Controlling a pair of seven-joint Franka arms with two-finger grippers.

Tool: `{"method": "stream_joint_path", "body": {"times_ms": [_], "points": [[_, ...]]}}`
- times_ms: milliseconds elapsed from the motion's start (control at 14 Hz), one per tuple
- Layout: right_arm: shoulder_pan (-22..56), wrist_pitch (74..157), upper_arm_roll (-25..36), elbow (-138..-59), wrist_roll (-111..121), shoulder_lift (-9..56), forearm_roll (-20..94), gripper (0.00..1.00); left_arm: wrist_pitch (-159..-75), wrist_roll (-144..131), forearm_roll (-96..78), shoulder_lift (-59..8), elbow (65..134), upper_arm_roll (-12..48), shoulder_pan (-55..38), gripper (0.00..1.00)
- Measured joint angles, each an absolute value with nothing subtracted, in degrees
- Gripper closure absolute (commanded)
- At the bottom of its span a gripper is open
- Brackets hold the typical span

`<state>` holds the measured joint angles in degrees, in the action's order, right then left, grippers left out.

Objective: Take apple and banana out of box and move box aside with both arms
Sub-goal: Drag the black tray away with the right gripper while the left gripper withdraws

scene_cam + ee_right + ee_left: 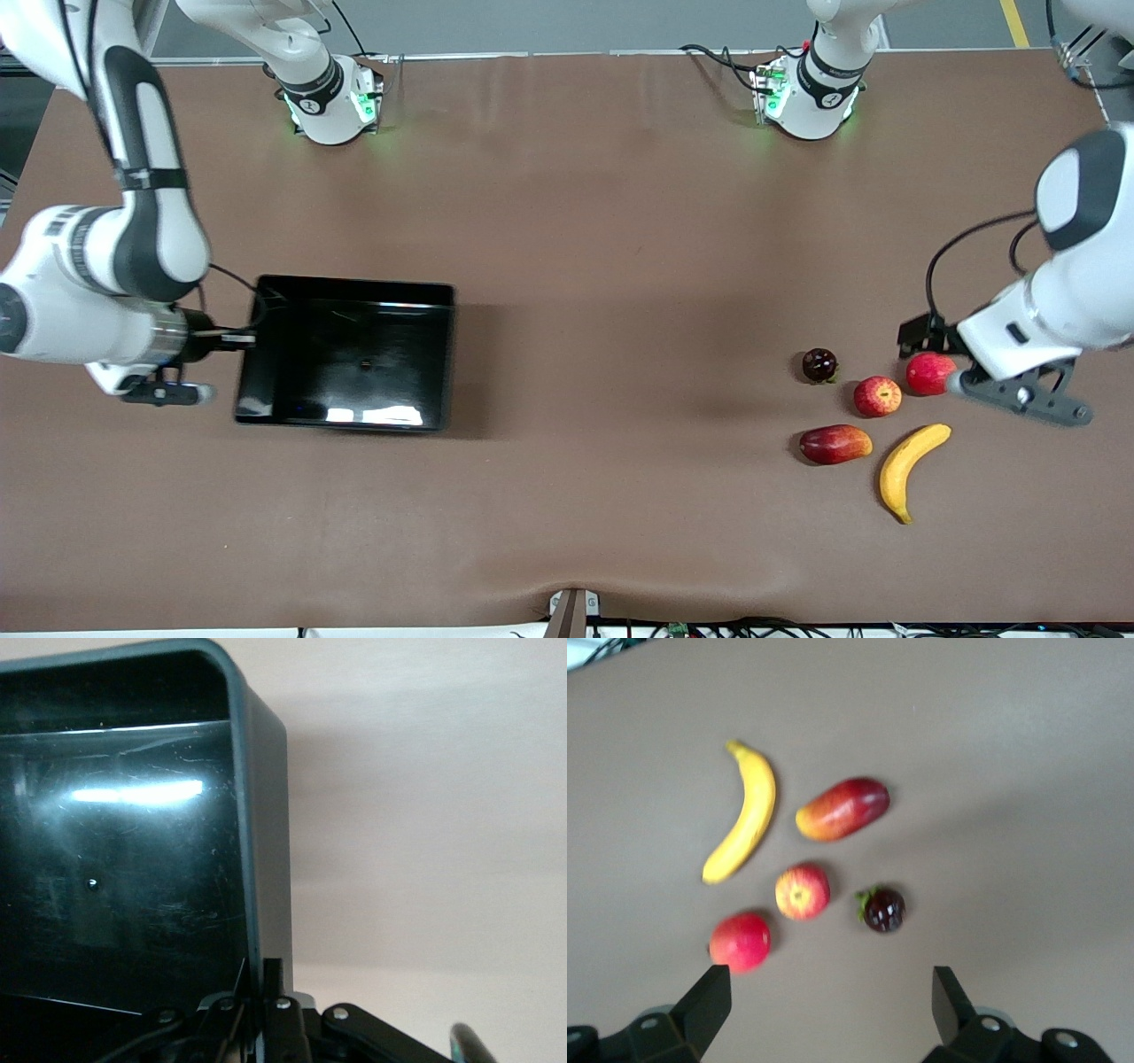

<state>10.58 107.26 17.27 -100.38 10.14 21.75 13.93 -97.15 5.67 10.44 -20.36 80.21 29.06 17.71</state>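
The black tray (354,285) lies toward the right arm's end of the table. My right gripper (244,338) is shut on the tray's end wall (266,815), seen up close in the right wrist view (266,979). The yellow banana (908,465) and the red apple with yellow patches (877,396) lie toward the left arm's end. My left gripper (935,361) is open and empty, held over a plain red round fruit (928,372) beside the apple. The left wrist view shows the gripper (828,992), the banana (744,815) and the apple (802,891).
An oblong red-yellow mango-like fruit (834,444) lies beside the banana. A small dark maroon fruit (819,364) lies farther from the front camera than it. The plain red fruit (740,942) sits close to one left finger (709,997). Brown table (620,310).
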Motion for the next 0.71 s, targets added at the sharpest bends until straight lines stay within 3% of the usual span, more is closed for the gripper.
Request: {"method": "stream_joint_path", "body": {"times_ms": [357,714], "points": [[8.1,114.3,23.5,-105.2,24.5,22.8,13.9,1.0,-93.1,-0.2,6.6,-13.1,82.5,29.1,17.8,0.0],[5.1,119.8,25.6,-108.4,29.0,24.6,14.0,1.0,-91.7,-0.3,6.6,-11.6,81.6,28.6,19.2,0.0]]}}
